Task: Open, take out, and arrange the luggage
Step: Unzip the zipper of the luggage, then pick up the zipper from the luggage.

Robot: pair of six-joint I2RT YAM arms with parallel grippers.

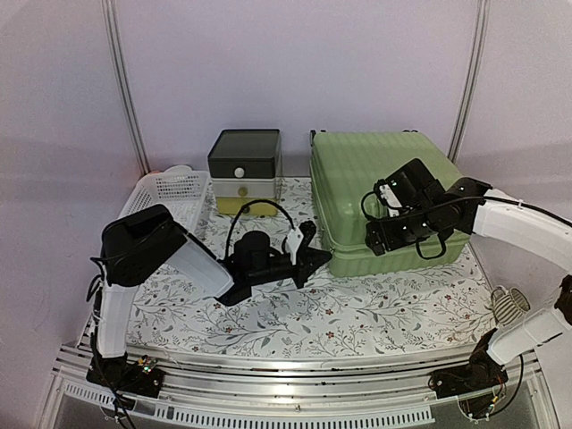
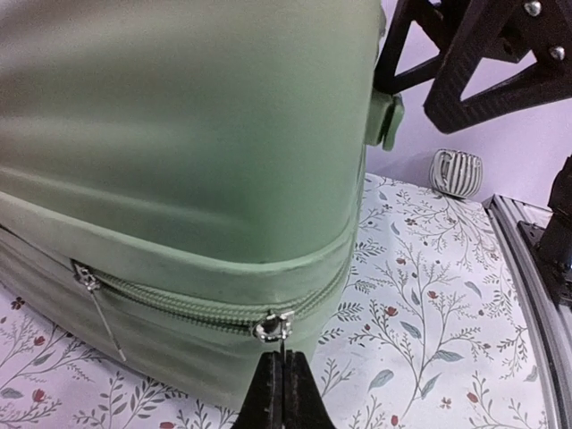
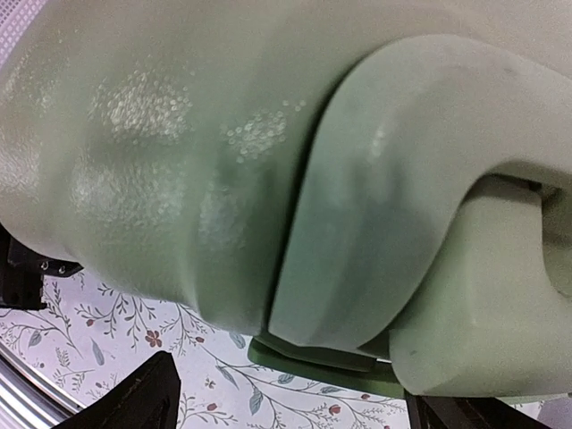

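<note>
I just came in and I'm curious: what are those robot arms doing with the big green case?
They are working on opening the green suitcase, which lies flat and closed on the flowery table. The left arm has its jaws pinched shut on a zipper pull at the case's front corner. The right arm has its jaws spread open by the suitcase's handle, maybe to steady it. Nothing has been taken out yet.

My left arm: low, stretched forward; left gripper (image 2: pixel 281 368) pinched closed. My right arm: bent inward; right gripper (image 1: pixel 377 238) spread wide.
</note>
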